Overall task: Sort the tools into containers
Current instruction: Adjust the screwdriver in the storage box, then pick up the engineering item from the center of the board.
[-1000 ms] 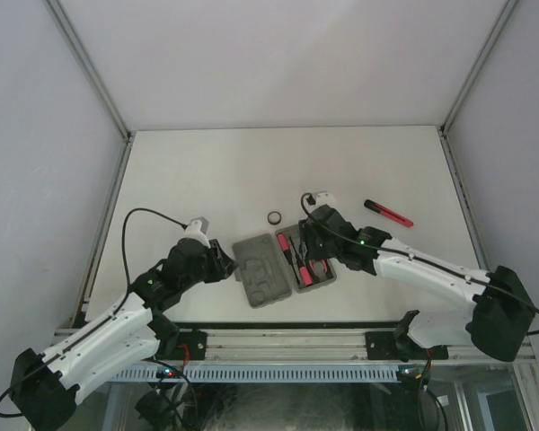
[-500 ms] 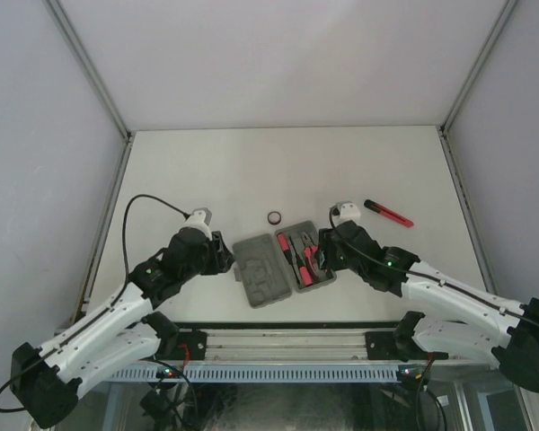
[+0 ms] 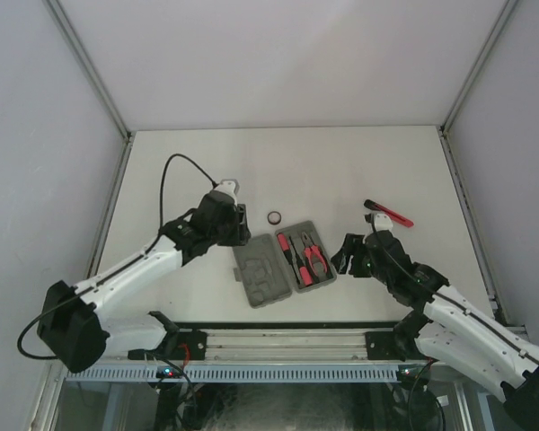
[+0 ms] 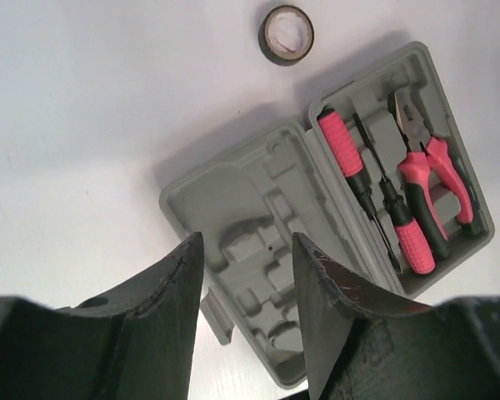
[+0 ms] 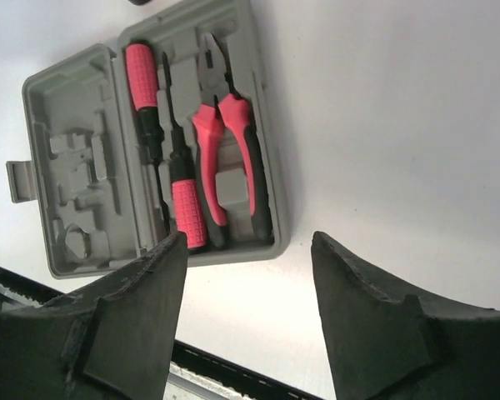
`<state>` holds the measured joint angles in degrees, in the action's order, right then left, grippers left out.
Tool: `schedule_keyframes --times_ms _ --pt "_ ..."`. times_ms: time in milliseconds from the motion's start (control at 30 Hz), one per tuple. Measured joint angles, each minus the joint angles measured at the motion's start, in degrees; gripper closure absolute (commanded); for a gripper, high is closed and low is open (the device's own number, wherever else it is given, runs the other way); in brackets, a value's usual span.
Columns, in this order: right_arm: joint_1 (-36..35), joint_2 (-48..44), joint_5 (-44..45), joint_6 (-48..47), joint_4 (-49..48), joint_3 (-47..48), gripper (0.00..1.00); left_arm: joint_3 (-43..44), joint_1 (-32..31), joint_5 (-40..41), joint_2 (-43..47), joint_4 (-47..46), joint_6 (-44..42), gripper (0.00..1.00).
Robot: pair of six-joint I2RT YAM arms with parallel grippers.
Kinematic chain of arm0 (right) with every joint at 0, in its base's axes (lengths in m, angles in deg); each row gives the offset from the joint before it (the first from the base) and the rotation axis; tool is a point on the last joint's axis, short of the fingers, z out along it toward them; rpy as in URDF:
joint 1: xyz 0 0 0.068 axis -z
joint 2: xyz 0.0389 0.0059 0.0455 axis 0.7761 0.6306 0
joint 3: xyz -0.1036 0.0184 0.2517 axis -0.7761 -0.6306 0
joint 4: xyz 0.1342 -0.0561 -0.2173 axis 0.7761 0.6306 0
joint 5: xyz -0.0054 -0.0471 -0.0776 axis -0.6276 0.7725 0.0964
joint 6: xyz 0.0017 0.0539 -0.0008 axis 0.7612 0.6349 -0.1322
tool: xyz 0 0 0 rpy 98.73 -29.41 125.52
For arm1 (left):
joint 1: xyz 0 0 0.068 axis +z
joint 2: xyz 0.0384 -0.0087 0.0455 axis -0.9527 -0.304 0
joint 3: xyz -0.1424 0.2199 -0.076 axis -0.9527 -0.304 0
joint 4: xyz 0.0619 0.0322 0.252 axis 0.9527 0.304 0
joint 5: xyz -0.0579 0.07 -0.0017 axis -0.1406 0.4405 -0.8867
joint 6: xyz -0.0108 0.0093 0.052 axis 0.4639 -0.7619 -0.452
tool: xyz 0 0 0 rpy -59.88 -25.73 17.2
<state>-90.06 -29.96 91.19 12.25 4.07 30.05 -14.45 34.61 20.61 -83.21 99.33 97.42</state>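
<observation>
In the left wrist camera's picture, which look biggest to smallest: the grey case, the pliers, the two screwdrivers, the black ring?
1. grey case, by far the largest.
2. pliers and two screwdrivers: about the same length, too close to rank.
3. black ring, the smallest.

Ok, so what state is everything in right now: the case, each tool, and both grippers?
grey case: open, lying flat, no tools in its left half.
screwdrivers: both seated in the right half.
pliers: seated in the right half, beside them.
black ring: loose, outside the case.
red-black stick tool: loose, outside the case.
left gripper: open, empty.
right gripper: open, empty.
</observation>
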Motion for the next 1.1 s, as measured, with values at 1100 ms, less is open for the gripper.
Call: schedule_keyframes --times_ms 1100 --pt "8.11 -17.84 -6.62 3.1 -3.69 -9.51 0.1 40.76 0.0 0.02 -44.28 9.16 -7.58 0.36"
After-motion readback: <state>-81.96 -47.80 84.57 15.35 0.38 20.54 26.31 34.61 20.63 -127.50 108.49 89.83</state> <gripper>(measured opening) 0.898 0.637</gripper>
